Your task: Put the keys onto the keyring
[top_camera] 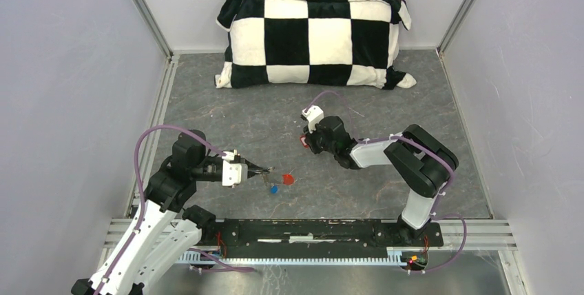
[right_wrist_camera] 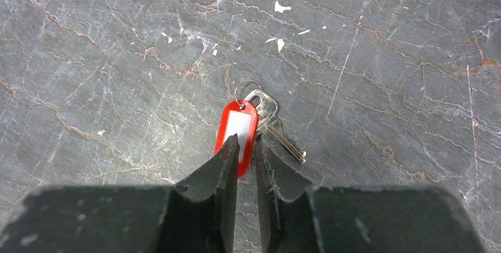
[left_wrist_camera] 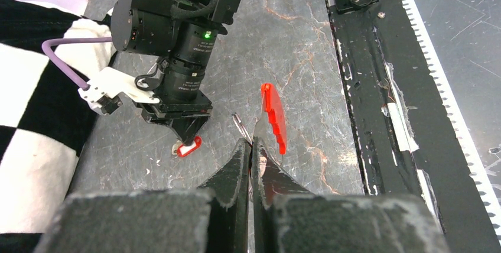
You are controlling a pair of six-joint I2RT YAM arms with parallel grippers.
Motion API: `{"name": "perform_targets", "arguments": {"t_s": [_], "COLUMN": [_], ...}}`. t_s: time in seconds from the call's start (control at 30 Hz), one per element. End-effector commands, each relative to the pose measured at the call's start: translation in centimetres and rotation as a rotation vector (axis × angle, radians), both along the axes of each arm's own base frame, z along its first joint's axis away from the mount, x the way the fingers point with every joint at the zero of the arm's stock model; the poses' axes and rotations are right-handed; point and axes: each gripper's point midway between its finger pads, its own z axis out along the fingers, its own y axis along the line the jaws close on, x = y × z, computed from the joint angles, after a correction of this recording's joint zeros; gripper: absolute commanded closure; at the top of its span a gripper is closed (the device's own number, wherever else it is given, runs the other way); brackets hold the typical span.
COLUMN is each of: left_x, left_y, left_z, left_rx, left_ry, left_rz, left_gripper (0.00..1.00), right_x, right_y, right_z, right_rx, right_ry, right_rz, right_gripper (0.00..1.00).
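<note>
The black-and-white chequered cushion (top_camera: 313, 36) lies along the far edge of the grey veined table (top_camera: 413, 102), apart from the work. Step in hand, by judgement: taking hold of the red tag with its key. The next move calls for a lift and a fine alignment with the ring. The right gripper (right_wrist_camera: 244, 140) stands near the table's middle and the left gripper (left_wrist_camera: 250, 142) toward the near left corner. The right jaws stand narrow, astride the near end of a red plastic tag with a white insert (right_wrist_camera: 237, 124); whether they bite cannot be told. A small silver metal key (right_wrist_camera: 277, 130) lies flat, joined to that tag. The left jaws are pressed together on a thin silver wire ring (left_wrist_camera: 239, 125).
</note>
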Motion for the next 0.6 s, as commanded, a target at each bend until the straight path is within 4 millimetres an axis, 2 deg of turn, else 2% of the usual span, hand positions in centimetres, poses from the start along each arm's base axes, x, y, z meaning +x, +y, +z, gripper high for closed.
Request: {"name": "perform_targets", "arguments": {"t_s": [0.0,0.3,0.57], "left_x": [0.1,0.1,0.2], "left_y": [-0.2,-0.3,-0.4], "left_z": [1.9,2.2,2.4], "left_rx": [-0.035,-0.041,-0.045], "left_ry": [-0.048,-0.048,-0.047], "left_rz": [-0.005,-0.012,-0.014], "left_gripper": [0.98,0.98,0.98], "right_x": [-0.9,-5.1,-8.3], "right_y": [-0.8,-2.8,-4.0], "right_z": [-0.7,-2.1,-1.8], "right_rx": [-0.002,0.019,0.051], "right_ry": [0.01,0.065,0.087], "right_rz": [-0.004,0.015,0.026], "right_gripper": [0.79,0.79,0.77]}}
